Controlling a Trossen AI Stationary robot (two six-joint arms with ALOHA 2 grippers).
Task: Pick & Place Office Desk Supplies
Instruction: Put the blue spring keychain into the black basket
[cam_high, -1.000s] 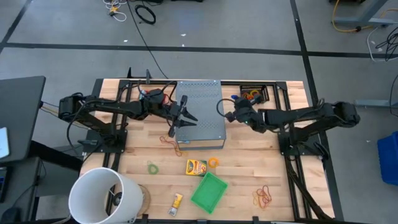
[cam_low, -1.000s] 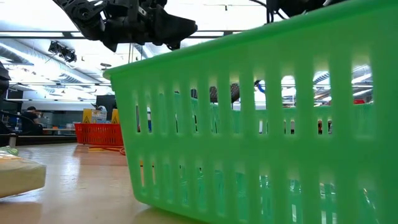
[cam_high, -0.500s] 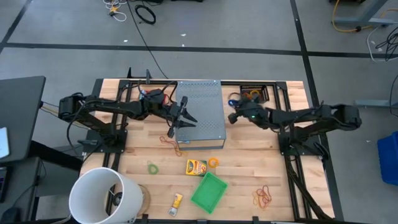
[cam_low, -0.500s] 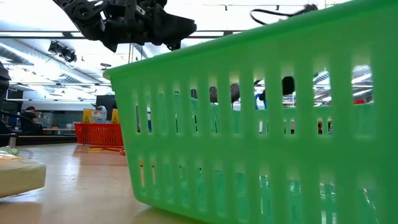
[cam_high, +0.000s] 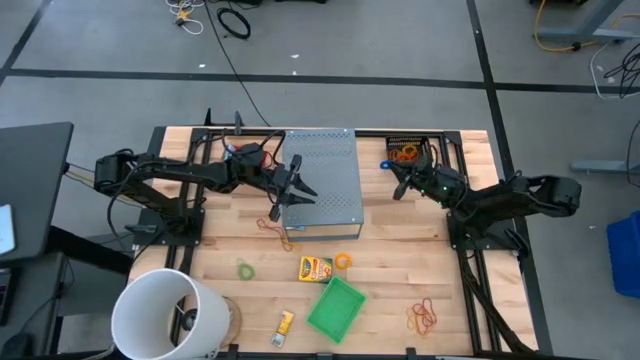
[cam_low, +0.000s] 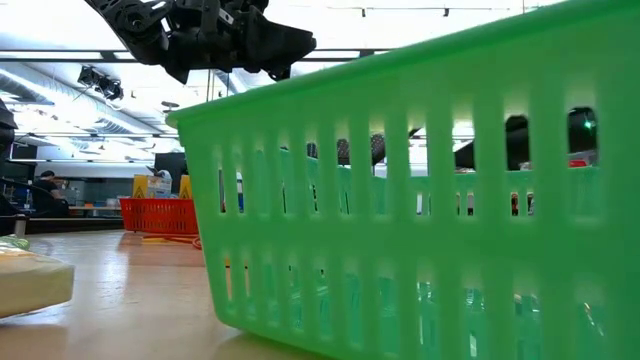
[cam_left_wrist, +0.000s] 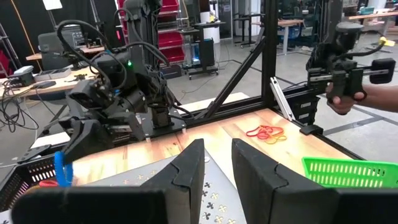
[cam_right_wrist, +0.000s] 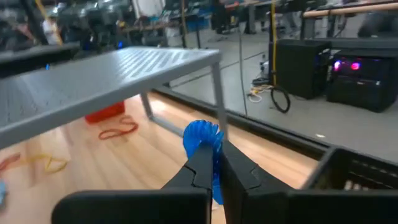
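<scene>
My right gripper (cam_high: 393, 178) hangs between the grey perforated box (cam_high: 322, 183) and a black tray (cam_high: 407, 152) at the far edge, shut on a blue rubber band (cam_right_wrist: 201, 134). My left gripper (cam_high: 301, 188) hovers open over the box's left edge, touching nothing. Lying flat on the table are a yellow-orange packet (cam_high: 316, 267), an orange band (cam_high: 343, 261), a green band (cam_high: 245, 269), orange bands (cam_high: 272, 226) by the box's near left corner, a red-orange bunch (cam_high: 425, 317) and a small yellow packet (cam_high: 284, 322). My right gripper pinches the blue rubber band between its two fingers (cam_right_wrist: 205, 167). A bunched loop of the band (cam_right_wrist: 200, 132) sticks out past the fingertips, and a strand (cam_right_wrist: 216, 183) runs back between them. The band is lifted clear of the table.
A green slotted basket (cam_high: 336, 308) lies near the table's near edge and fills the low view. A big white bucket (cam_high: 165, 315) stands at the near left corner. The black tray holds orange and red bands. Across the room a person's hand (cam_left_wrist: 348, 99) holds a device.
My right gripper has drawn back from the box's right side toward the table's right edge, closer to the black tray, carrying the blue band and staying shut. My left arm has kept still.
</scene>
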